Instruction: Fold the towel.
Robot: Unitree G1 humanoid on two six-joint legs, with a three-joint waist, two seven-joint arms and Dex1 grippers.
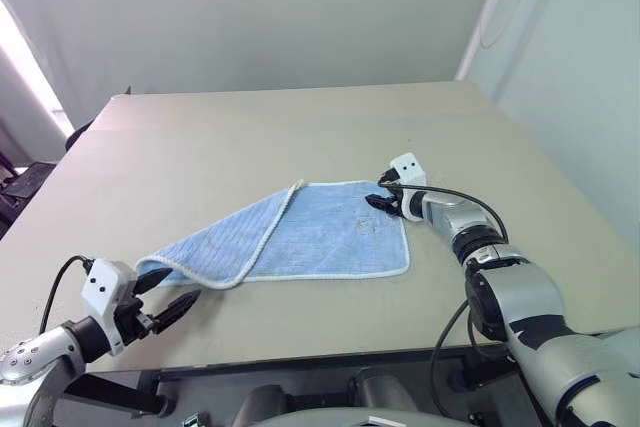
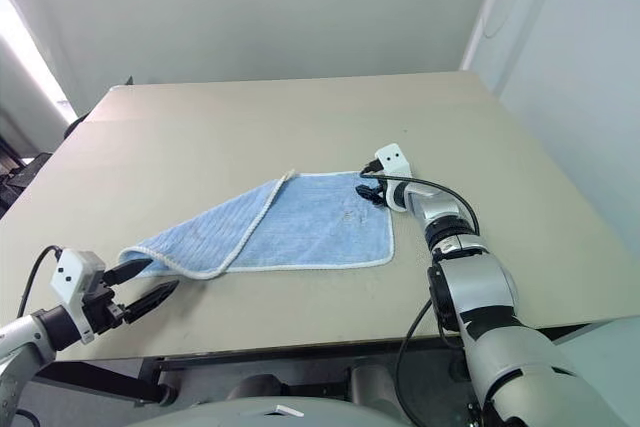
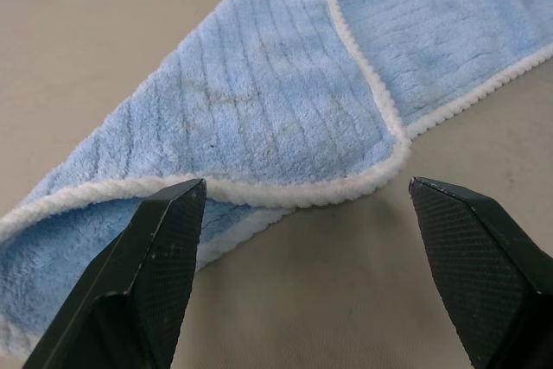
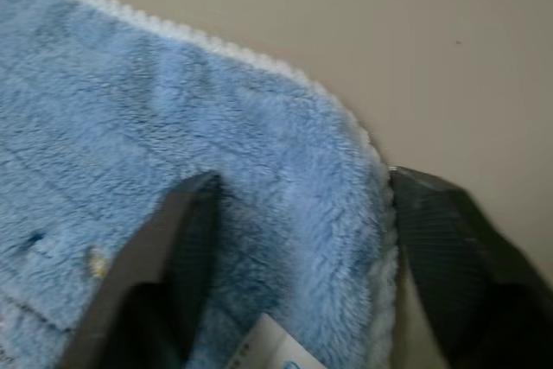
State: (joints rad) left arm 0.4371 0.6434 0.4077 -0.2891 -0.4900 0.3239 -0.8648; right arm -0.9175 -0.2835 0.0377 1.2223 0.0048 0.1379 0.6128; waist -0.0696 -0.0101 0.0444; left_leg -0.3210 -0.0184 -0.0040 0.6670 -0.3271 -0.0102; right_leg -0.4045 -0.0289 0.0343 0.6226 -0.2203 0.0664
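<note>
**Lying half-folded on the table, the towel has a gripper at each end**

Lying on the beige table (image 1: 300, 127), the towel (image 1: 330, 237) sits toward the near side, a little left of the middle. It is a light-blue ribbed cloth with a white stitched border. Its left part has been turned over diagonally, so a white-edged flap crosses the flat layer from the far edge down to a narrow point at the near left. The right part lies flat in a single layer with a rounded near-right corner. In the right wrist view a small white tag (image 4: 272, 347) shows on the cloth between the fingers.

The right gripper (image 1: 383, 202) is at the towel's far right corner, its arm reaching in from the right. Its two black fingers are down at the cloth with the corner between them: one finger (image 4: 164, 265) rests on the blue pile, the other sits just at the white border on the table side. The fingers stand partly apart with the corner's fabric in the gap; whether they have actually pinched it cannot be told.

The left gripper (image 1: 168, 295) hangs at the near left, just beside the towel's pointed folded end. Its fingers (image 3: 143, 283) are spread wide, with the white-edged fold lying just beyond the tips and nothing held between them.
</note>
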